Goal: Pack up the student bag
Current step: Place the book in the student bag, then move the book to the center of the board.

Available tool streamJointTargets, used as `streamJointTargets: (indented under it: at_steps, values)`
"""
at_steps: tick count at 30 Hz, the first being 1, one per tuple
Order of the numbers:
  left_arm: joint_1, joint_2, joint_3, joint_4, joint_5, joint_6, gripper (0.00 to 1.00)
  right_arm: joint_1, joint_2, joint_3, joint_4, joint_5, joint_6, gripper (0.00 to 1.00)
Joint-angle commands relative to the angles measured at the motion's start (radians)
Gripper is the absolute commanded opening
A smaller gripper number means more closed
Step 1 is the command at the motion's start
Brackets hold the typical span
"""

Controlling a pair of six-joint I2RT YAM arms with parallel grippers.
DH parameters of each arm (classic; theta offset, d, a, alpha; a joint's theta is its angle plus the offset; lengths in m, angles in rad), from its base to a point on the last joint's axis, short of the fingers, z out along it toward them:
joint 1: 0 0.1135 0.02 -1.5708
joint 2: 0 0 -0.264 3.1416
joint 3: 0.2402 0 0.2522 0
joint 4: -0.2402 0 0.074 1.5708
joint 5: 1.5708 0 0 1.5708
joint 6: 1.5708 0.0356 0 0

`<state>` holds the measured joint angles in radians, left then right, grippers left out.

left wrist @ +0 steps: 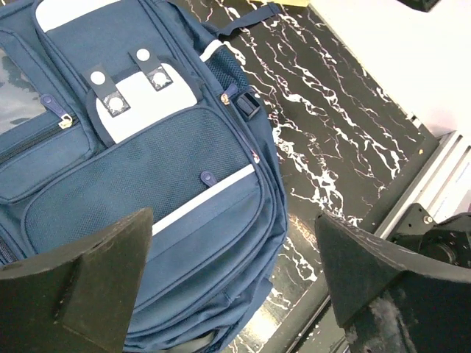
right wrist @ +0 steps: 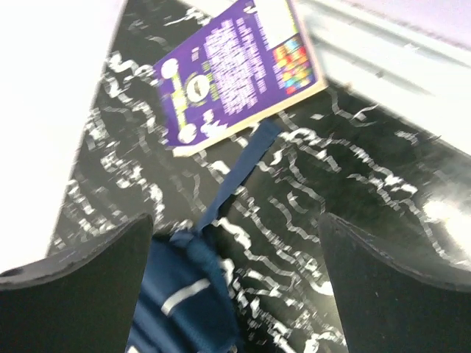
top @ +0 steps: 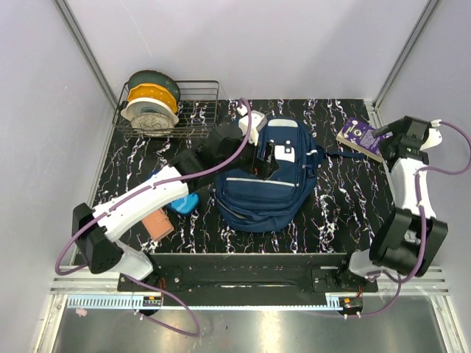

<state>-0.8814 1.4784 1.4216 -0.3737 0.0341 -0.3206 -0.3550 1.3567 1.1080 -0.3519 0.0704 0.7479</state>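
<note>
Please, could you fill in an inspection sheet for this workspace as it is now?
Surface: black marbled table, white veins.
Job's things: student bag lies at centre, front pockets up.
Clutter: purple book far right; wire basket holding dishes far left; blue pouch and orange item beside the left arm.
Grippers: left gripper open above the bag; right gripper open near the book.
Cables: purple cables along both arms.
Surroundings: white walls.
</note>
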Motion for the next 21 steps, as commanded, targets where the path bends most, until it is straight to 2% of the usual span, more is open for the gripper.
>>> streamJointTargets:
  at_steps: [1, 5, 11, 15, 19, 21]
  values:
    - [0.016, -0.098, -0.029, 0.104, 0.056, 0.023, 0.97, -0.028, 0.154, 0.127, -0.035, 0.178, -0.103, 1.0]
    - [0.039, -0.093, -0.024, 0.09, 0.092, 0.037, 0.98, -0.041, 0.332, 0.267, -0.019, 0.175, -0.151, 1.0]
    - [0.062, -0.052, 0.003, 0.067, 0.119, 0.029, 0.98, -0.05, 0.51, 0.37, -0.019, 0.201, -0.157, 1.0]
    - [0.071, -0.024, 0.014, 0.062, 0.127, 0.018, 0.98, -0.056, 0.6, 0.417, -0.015, 0.224, -0.171, 1.0]
    - [0.075, 0.014, 0.046, 0.041, 0.13, 0.018, 0.97, -0.059, 0.679, 0.455, 0.017, 0.154, -0.203, 0.99]
    - [0.076, 0.025, 0.063, 0.033, 0.135, 0.018, 0.97, -0.061, 0.697, 0.472, 0.033, 0.147, -0.2, 0.96]
